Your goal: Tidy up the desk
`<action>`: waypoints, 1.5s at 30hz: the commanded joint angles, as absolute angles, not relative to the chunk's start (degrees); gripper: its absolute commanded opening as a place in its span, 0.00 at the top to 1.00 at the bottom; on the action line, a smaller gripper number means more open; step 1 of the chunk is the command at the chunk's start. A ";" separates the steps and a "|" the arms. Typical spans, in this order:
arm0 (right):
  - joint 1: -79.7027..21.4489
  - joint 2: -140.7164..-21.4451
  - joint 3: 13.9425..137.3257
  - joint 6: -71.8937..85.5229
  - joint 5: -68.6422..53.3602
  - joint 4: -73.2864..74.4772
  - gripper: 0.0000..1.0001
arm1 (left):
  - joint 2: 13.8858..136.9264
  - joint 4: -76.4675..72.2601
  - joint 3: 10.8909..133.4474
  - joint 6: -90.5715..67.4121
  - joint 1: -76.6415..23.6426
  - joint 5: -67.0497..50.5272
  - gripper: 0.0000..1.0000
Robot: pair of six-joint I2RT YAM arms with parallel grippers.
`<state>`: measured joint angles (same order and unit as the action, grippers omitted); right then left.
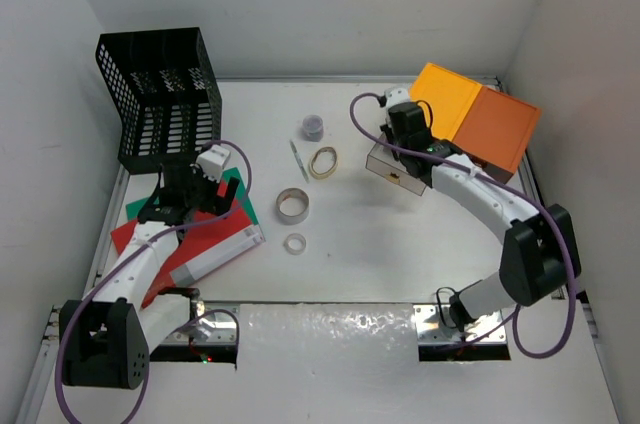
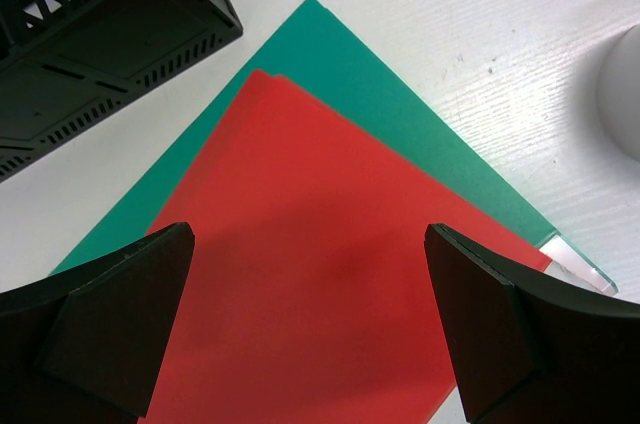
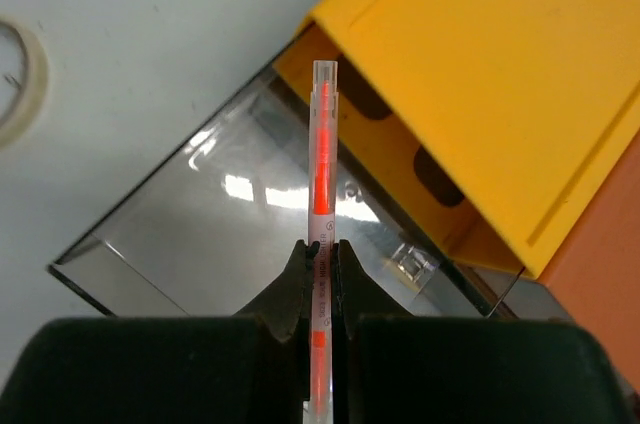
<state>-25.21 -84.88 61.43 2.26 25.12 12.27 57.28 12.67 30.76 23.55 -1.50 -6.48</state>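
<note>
One pen [image 3: 322,134] clamped in my right pincer [image 3: 320,249] (light, stiff, slick, I judge; grip low on barrel), over clear drawer [image 3: 190,214], far right; left pincer [image 2: 306,254] wide apart above red folder [image 2: 300,154], near left. Beneath all, worktop [image 1: 360,234]: rigid, smooth, nothing to grasp.

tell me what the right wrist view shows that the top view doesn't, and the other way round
Only the right wrist view shows the pen, clear with an orange core, pinched in the shut right gripper. Only the top view shows the black mesh rack, the red folder lying on the green folder, and the grey tape roll. Both show the yellow box, the clear drawer sticking out of it, and the white desk.
</note>
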 commanded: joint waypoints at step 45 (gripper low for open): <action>-39.20 -144.14 119.37 10.02 4.66 22.24 0.54 | 58.54 9.05 32.26 23.29 -0.53 -2.72 0.00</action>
